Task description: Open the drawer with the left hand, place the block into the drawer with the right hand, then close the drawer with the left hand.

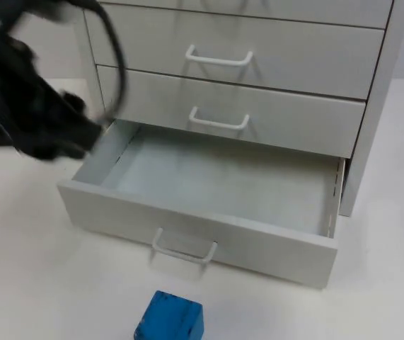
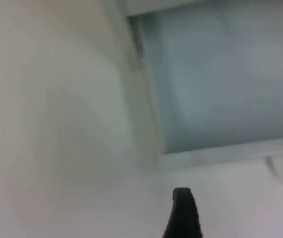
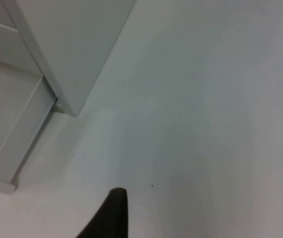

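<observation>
The white cabinet's bottom drawer (image 1: pixel 209 227) stands pulled out, and nothing lies on its pale floor (image 2: pixel 220 79). A white handle (image 1: pixel 184 251) sits on the drawer's front. A blue block (image 1: pixel 168 319) rests on the table in front of the drawer, near the front edge. My left gripper (image 1: pixel 74 138) hovers, blurred by motion, just off the drawer's left rear corner, apart from the handle. My right gripper (image 3: pixel 112 213) hangs over bare table to the right of the cabinet's side wall (image 3: pixel 77 54), far from the block.
Two shut drawers with white handles (image 1: pixel 218 58) (image 1: pixel 218 122) sit above the open one. The white table (image 1: pixel 39 283) runs to the left, right and front of the cabinet. The open drawer's right side (image 3: pixel 20 144) juts out past the cabinet.
</observation>
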You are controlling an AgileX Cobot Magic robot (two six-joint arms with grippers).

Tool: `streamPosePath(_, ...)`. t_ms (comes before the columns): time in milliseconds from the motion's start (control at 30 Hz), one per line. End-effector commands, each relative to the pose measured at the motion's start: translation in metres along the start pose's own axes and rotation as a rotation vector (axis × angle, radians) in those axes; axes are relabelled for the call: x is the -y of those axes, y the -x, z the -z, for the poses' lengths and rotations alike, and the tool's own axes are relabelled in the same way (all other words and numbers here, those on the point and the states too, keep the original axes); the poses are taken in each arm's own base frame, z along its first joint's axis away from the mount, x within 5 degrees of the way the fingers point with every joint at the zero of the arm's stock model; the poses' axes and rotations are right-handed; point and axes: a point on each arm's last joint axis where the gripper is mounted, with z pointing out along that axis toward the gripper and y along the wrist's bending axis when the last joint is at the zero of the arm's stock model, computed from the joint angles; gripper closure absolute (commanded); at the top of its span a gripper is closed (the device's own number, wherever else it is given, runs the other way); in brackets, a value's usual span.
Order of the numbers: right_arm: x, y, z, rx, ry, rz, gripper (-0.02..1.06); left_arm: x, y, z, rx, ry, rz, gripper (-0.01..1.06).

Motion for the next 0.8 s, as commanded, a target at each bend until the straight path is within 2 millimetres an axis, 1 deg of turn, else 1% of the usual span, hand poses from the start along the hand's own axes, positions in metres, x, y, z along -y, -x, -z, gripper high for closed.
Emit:
streamPosePath(0,0.000,0.001,0.001,0.003,0.003,0.003,-0.01,-0.014,0.001,0.011,0.025,0.014,0.110,0.44)
streamPosePath(100,0.000,0.001,0.001,0.003,0.003,0.003,-0.01,-0.034,-0.002,0.025,0.045,0.058,0.192,0.44)
streamPosePath(133,-0.001,0.001,0.001,0.003,0.005,0.002,-0.01,-0.039,-0.002,0.030,0.057,0.069,0.215,0.43)
streamPosePath(167,-0.001,0.001,0.001,0.003,0.005,0.002,-0.01,-0.039,-0.002,0.030,0.057,0.069,0.215,0.43)
streamPosePath(267,-0.001,0.001,0.001,0.003,0.005,0.002,-0.01,-0.051,-0.005,0.046,0.096,0.103,0.267,0.34)
streamPosePath(367,-0.001,0.001,0.001,0.003,0.005,0.002,-0.01,-0.055,-0.007,0.062,0.135,0.117,0.290,0.23)
streamPosePath(400,-0.001,0.001,0.001,0.003,0.005,0.002,-0.01,-0.055,-0.007,0.062,0.135,0.117,0.290,0.23)
streamPosePath(567,-0.001,0.000,0.001,-0.001,0.009,-0.003,-0.01,-0.053,-0.010,0.088,0.208,0.120,0.332,0.06)
streamPosePath(600,-0.001,0.000,0.001,-0.001,0.009,-0.003,-0.01,-0.052,-0.011,0.094,0.224,0.121,0.334,0.04)
streamPosePath(633,-0.001,0.000,0.001,-0.001,0.009,-0.003,-0.01,-0.052,-0.011,0.094,0.224,0.121,0.334,0.04)
streamPosePath(700,-0.002,0.000,0.001,-0.003,0.016,-0.010,-0.01,-0.051,-0.015,0.105,0.244,0.121,0.346,0.01)
streamPosePath(767,-0.002,0.000,0.001,-0.005,0.016,-0.010,-0.01,-0.049,-0.020,0.115,0.256,0.123,0.349,0.01)
